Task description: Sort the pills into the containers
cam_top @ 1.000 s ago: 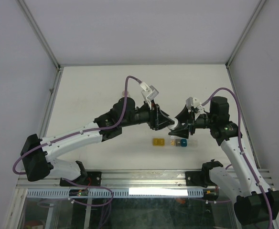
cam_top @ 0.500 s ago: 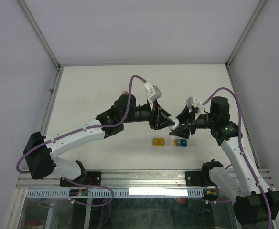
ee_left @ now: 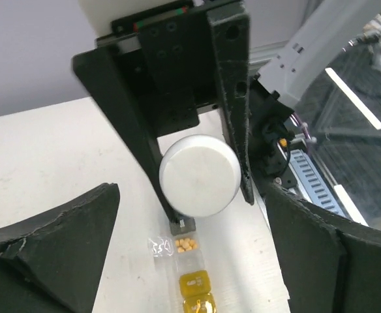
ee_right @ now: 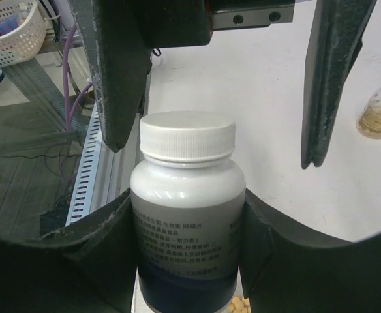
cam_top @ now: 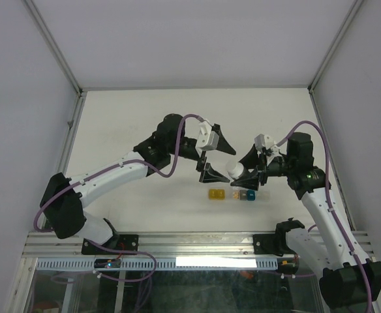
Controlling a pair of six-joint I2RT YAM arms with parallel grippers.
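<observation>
**Top, left-wrist and right-wrist views, read left to right.**

The left gripper [cam_top: 224, 163] reaches in from the left with its fingers spread wide. One finger stands on each side of the cap, and neither touches it. It holds nothing.

The bottle [ee_right: 187, 215] is white with its cap on, and the cap is turned toward the left gripper. It hangs above the table [cam_top: 125, 117], behind the middle of the containers [cam_top: 231, 194] in the top view.

The right gripper [cam_top: 244, 171] is clamped on the bottle's body below the cap, one finger on each flank.

The containers lie in a short strip just in front of the arms' bases: yellow at the left, clear in the middle, blue-teal at the right. In the left-wrist view a few yellow pills [ee_left: 186, 244] sit in one compartment, just beyond the clear one. An amber bottle [ee_right: 378, 111] stands well apart at the far side.

**Step in hand (judged):** the left gripper is about to close on the cap and unscrew it.

**Hazards (judged):**
- If the fingers close off-centre, they would push the bottle sideways in the right gripper's hold.
- If that hold is too light, the bottle would turn with the cap and stay shut.
- Because the bottle is tipped toward the left gripper, freeing the cap could spill pills across the table or into the wrong compartment.
- A dropped cap or bottle would land on the light strip below and scatter the pills already placed.
</observation>
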